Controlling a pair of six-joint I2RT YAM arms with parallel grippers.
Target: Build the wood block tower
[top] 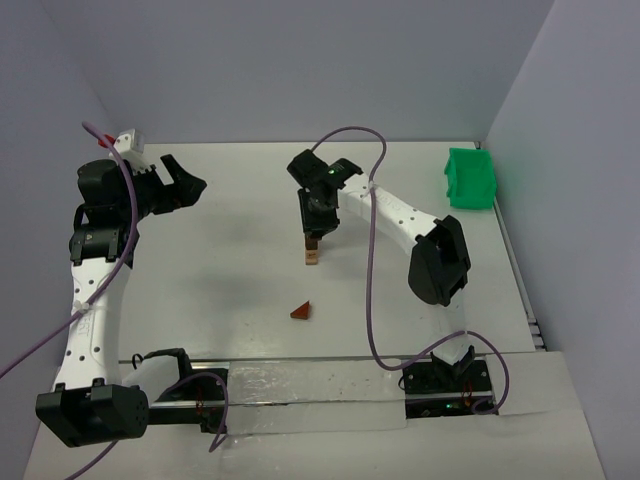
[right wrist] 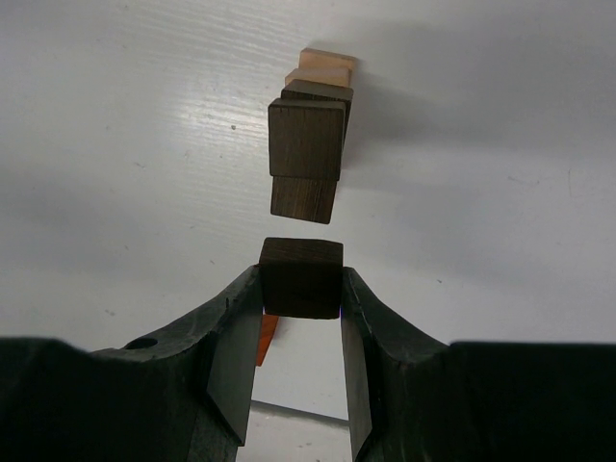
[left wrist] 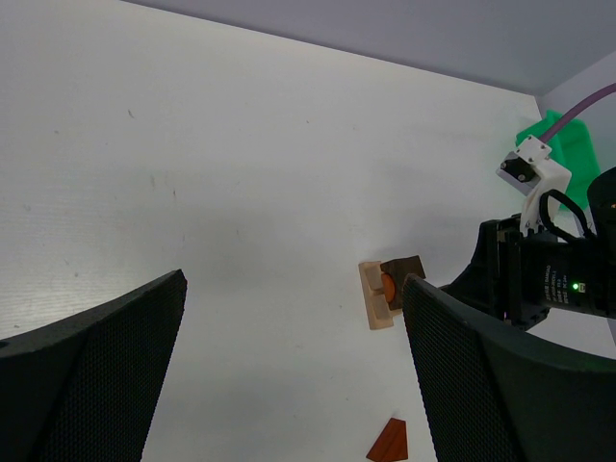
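The wood block tower (right wrist: 308, 144), tan pieces under dark ones, stood on the surface (top: 200, 280). The right hand (right wrist: 301, 289) was closed partway on a dark brown cube (right wrist: 301, 269) just short of its top, and the left hand (left wrist: 294, 281) was spread wide and empty, well apart. The cube looked light, stiff and smooth, best pinched on two flat opposite faces, and the narrow stack seemed easy to topple. From above, the right hand hid the tower's top, so whether the cube sat squarely over it could not be told.
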